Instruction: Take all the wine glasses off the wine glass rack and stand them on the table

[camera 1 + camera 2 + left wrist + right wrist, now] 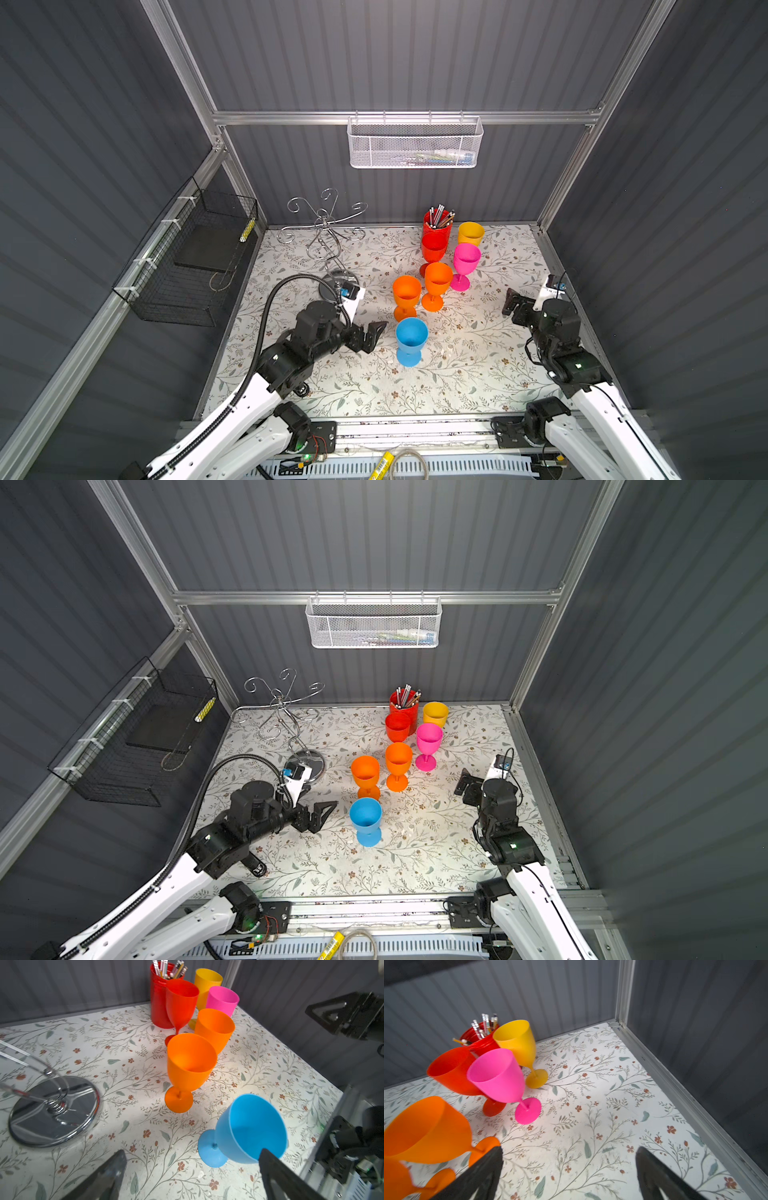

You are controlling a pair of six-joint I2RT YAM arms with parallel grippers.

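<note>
On your flowered table point(478, 374), the blue glass point(410, 338) stands beside your wide-spread left gripper point(377, 336); your right gripper point(507, 302) gapes too.

A red pencil cup point(436, 230) stuffed with pencils is parked at the back of the floral tabletop point(478, 374). A white mesh basket point(415, 147) is hung on the wall above that cup, and a black wire basket point(174, 303) is mounted well off to its left.

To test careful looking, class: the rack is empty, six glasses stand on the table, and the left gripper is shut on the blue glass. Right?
No: the left gripper is open, empty, beside the blue glass, as the left wrist view shows. The rest holds.
</note>
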